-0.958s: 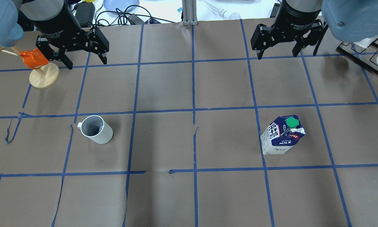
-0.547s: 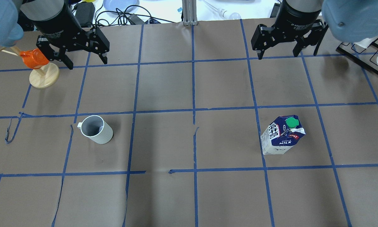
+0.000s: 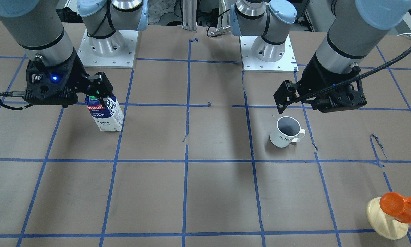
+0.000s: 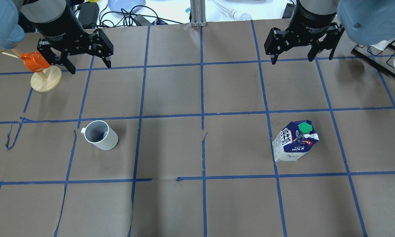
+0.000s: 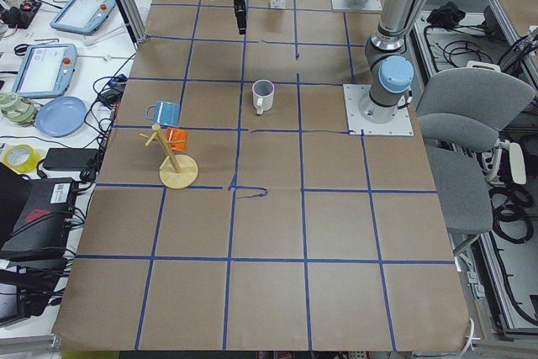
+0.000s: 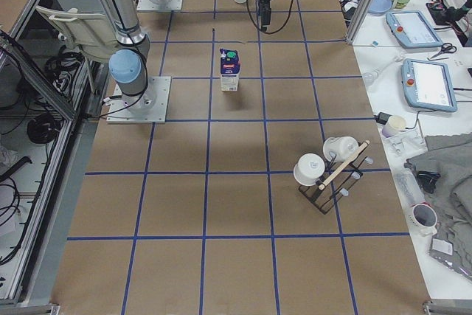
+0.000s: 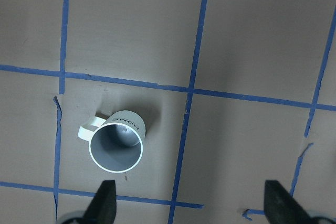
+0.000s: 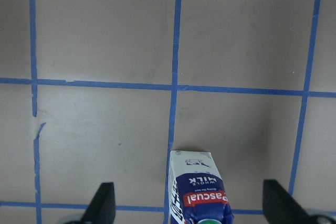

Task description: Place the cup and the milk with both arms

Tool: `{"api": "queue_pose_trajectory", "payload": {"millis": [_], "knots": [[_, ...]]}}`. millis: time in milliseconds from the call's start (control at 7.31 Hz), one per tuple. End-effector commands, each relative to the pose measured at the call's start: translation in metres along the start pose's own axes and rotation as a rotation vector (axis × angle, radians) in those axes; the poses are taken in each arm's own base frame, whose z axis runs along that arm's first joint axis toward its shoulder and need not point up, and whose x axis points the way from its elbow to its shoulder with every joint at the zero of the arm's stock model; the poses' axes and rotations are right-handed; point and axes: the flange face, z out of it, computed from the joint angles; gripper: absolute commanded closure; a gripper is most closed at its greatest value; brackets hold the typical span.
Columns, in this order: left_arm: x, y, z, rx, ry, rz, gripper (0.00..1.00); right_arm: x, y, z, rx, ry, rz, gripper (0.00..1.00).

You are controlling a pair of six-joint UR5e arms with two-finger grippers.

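The white cup [image 4: 100, 135] stands upright on the brown table at left of centre, its handle toward the left; it also shows in the front view [image 3: 286, 132] and the left wrist view [image 7: 116, 148]. The milk carton [image 4: 295, 141] stands upright at the right, green cap on top, and shows in the front view [image 3: 104, 115] and the right wrist view [image 8: 202, 192]. My left gripper [image 4: 90, 67] is open and empty, high above the cup. My right gripper [image 4: 293, 60] is open and empty, high above the milk.
An orange cup hangs on a wooden stand [image 4: 41, 70] at the far left, close to my left gripper. A black rack with white cups [image 4: 381, 56] stands at the far right. Cables and a blue plate [image 4: 126, 5] lie beyond the table's far edge.
Both grippers have shifted slightly toward the bottom of the overhead view, still open. The cup and the milk have not moved.
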Motion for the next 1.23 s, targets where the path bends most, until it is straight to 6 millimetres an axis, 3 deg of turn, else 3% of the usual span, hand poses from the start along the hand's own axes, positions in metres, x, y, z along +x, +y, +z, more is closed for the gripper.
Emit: {"api": "queue_pose_trajectory", "payload": {"millis": [0,137,411,684,958,1095], "knots": [[-0.041,-0.009,0.032,-0.009,0.01,-0.075,0.0,0.026,0.023,0.038,-0.081,-0.009,0.026,0.0],[-0.069,-0.008,0.043,-0.032,0.018,-0.16,0.0,0.028,0.041,0.056,-0.119,-0.014,0.033,0.0],[-0.087,0.003,0.077,-0.103,0.012,-0.193,0.0,0.023,0.073,0.103,-0.208,-0.02,0.036,0.0],[-0.119,0.02,0.131,-0.22,0.026,-0.265,0.0,0.027,0.078,0.113,-0.232,0.03,0.033,0.05],[-0.123,0.031,0.17,-0.252,0.027,-0.278,0.0,0.026,0.081,0.122,-0.252,0.027,0.035,0.08],[-0.123,0.039,0.191,-0.277,0.027,-0.285,0.0,0.026,0.082,0.124,-0.255,0.025,0.035,0.16]]}}
